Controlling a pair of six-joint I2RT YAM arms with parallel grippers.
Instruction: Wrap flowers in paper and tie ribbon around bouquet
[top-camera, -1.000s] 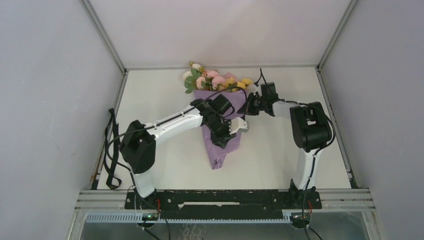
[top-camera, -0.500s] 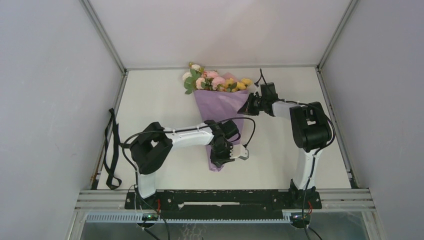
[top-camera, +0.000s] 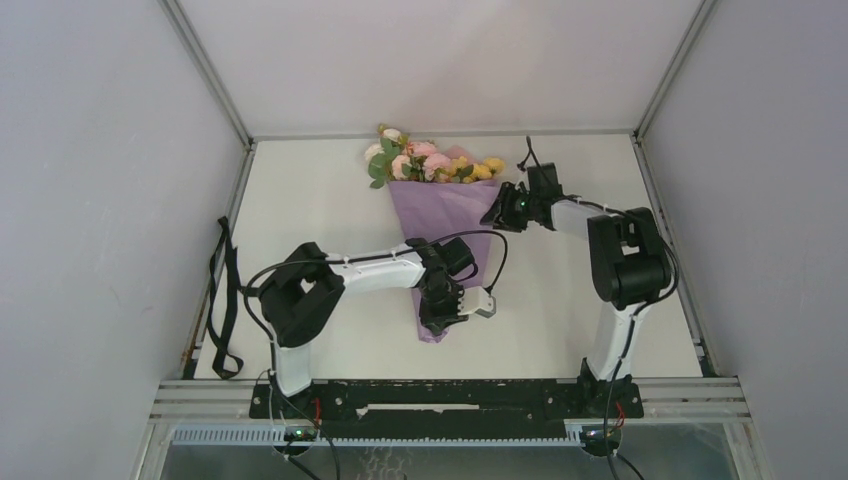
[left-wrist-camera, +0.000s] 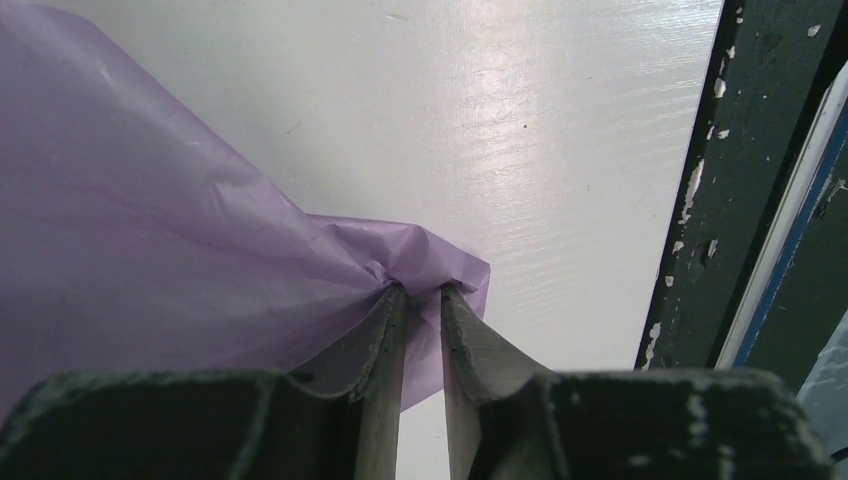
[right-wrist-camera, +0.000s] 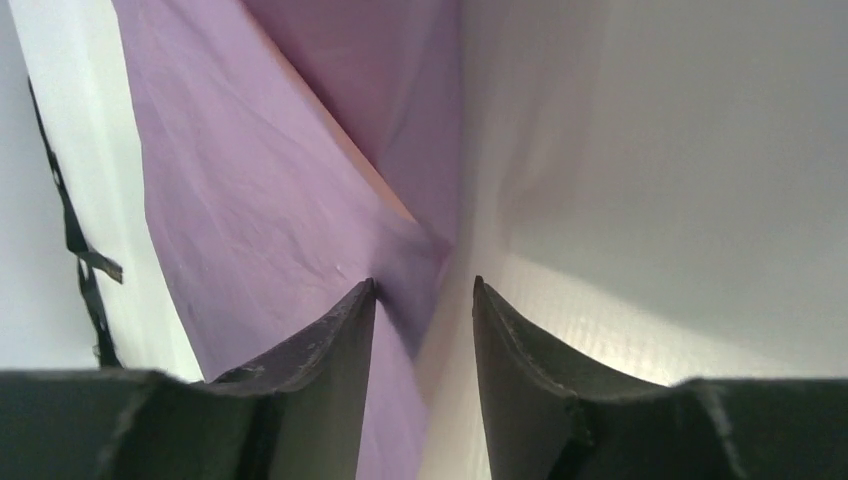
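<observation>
The bouquet lies on the white table with its flowers (top-camera: 430, 163) toward the back, rolled in a cone of purple paper (top-camera: 447, 215). My left gripper (top-camera: 437, 318) (left-wrist-camera: 422, 290) is shut on the cone's narrow bottom tip, and the paper (left-wrist-camera: 150, 230) bunches between its fingertips. At the cone's upper right edge my right gripper (top-camera: 497, 213) (right-wrist-camera: 424, 285) stands open. The paper (right-wrist-camera: 260, 200) brushes its left finger (right-wrist-camera: 330, 350), and nothing is clamped. The ribbon (top-camera: 224, 300) (right-wrist-camera: 75, 235) lies loose along the table's left edge, far from both grippers.
White enclosure walls (top-camera: 120, 200) close in the table on the left, back and right. A chipped dark frame rail (left-wrist-camera: 730, 200) runs along the near edge just beyond the cone's tip. The right arm's elbow (top-camera: 625, 255) stands right of the bouquet.
My left gripper slid down the cone from its middle to the bottom tip and pinched it. My right gripper opened and let go of the paper's upper right edge.
</observation>
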